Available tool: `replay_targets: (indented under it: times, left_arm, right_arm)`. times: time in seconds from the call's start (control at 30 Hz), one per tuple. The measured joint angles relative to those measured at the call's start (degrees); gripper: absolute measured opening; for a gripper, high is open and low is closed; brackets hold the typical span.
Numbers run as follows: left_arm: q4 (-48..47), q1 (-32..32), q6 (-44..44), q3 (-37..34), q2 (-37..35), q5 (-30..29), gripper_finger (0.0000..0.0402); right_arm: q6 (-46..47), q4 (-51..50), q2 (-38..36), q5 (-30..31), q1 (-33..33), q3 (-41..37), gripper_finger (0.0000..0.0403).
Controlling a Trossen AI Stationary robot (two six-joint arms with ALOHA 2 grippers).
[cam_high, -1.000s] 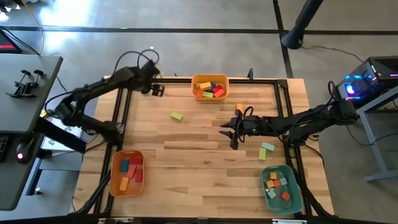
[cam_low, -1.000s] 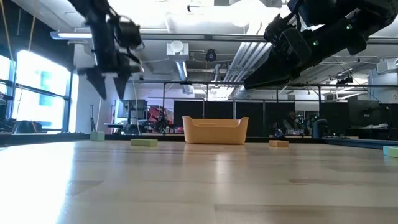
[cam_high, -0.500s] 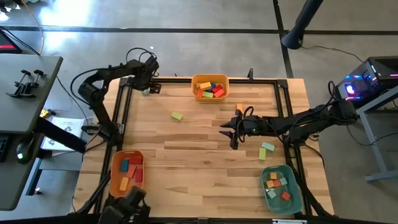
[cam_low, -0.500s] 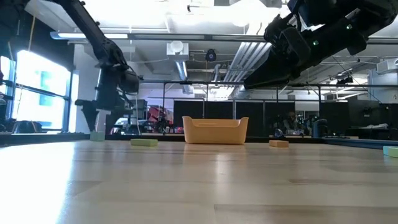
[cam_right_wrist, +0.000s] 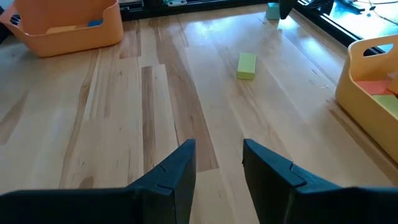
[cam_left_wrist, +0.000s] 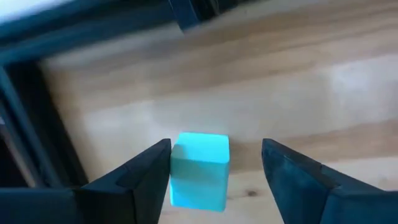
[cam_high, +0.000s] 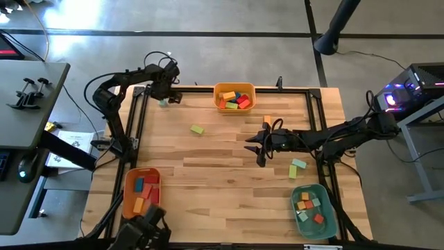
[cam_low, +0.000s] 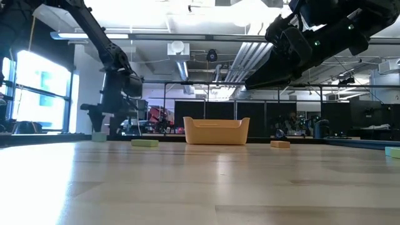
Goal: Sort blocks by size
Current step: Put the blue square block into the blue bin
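I see the smooth teal cube (cam_left_wrist: 199, 169) between my left gripper's (cam_left_wrist: 214, 171) spread fingers at the wooden table's (cam_high: 222, 167) far-left corner.

Surface (cam_high: 222, 173) centre wide and bare; free passage there; right gripper (cam_high: 258, 146) hangs over middle, fingers parted; orange bin (cam_high: 234, 89) blocks far edge; teal block (cam_left_wrist: 199, 171) near black frame rail (cam_high: 142, 114); tight corner.
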Motion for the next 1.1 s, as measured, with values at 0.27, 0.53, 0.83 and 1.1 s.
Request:
replay_targets:
  times: [0.27,0.53,0.83,1.1]
  left_arm:
    - [-5.48,-3.05,0.04,0.01,-0.01,5.02,0.018]
    - [-5.0,-12.67,2.46,0.01,-0.08,4.6,0.0109]
    - [-5.7,-27.65,3.08,-0.08,-1.92,5.34,0.009]
    - [-4.28,-39.09,-3.42,-0.08,-12.9,1.83,0.009]
  right_arm:
    - [1.37,-0.04,0.0,0.0,0.0,0.0,0.0126]
    - [1.02,-1.69,0.0,0.0,0.13,0.01,0.0126]
    - [-8.02,-0.81,-0.24,2.0,7.53,0.02,0.0126]
    - [-16.01,1.25,-0.24,11.14,7.9,0.02,0.0126]
